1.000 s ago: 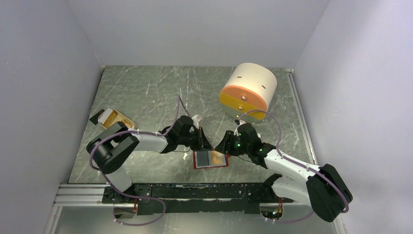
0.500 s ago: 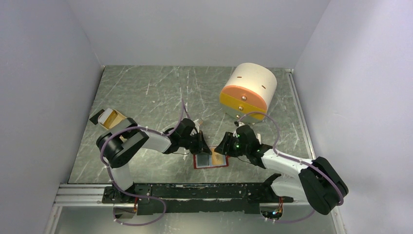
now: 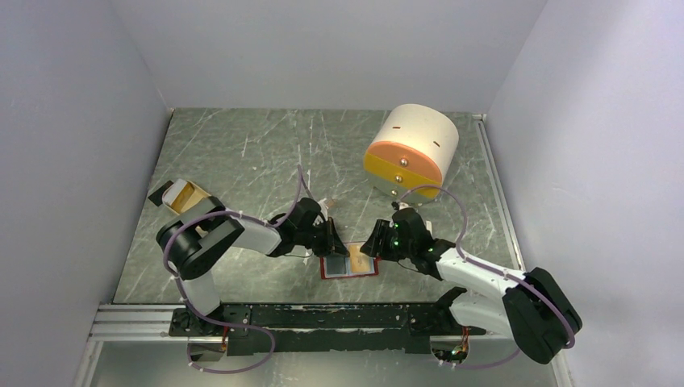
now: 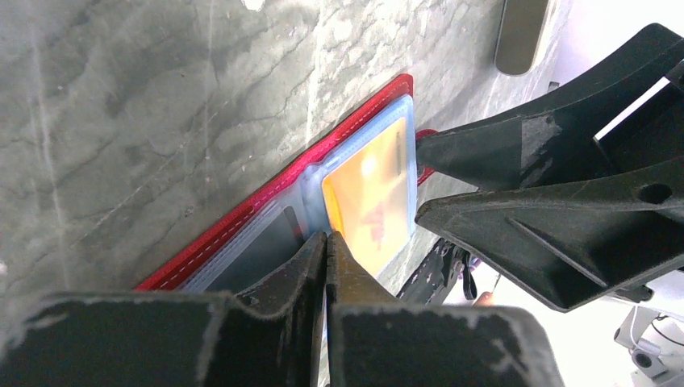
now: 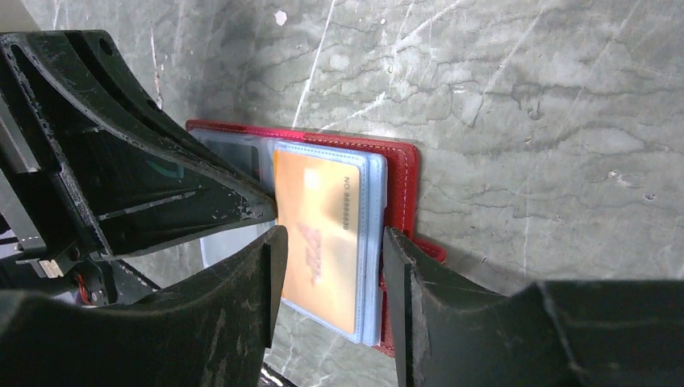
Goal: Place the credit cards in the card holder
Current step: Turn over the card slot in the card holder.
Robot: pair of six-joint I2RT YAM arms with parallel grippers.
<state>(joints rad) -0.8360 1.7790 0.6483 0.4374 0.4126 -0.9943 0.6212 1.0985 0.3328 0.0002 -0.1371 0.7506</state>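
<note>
The red card holder point(image 3: 326, 264) lies open on the table between both grippers, pale blue pockets up. An orange credit card point(image 3: 362, 262) sits flat in its right pocket and shows in the left wrist view point(image 4: 373, 201) and the right wrist view point(image 5: 319, 230). A dark card point(image 4: 260, 248) shows in the left pocket. My left gripper point(image 3: 336, 242) is shut, and in its wrist view point(image 4: 326, 236) its tips rest at the holder's middle fold. My right gripper point(image 3: 371, 244) is open, and in its wrist view point(image 5: 332, 242) its fingers stand either side of the orange card's pocket.
A big cream-and-orange cylinder point(image 3: 411, 149) lies on its side at the back right. A beige oval tray point(image 3: 187, 196) sits at the left, behind my left arm's elbow. A metal rail point(image 3: 323, 316) runs along the near edge.
My left arm has drawn in and its gripper has moved slightly toward the holder's fold. My right gripper has shifted a little. The holder has stayed in place.
</note>
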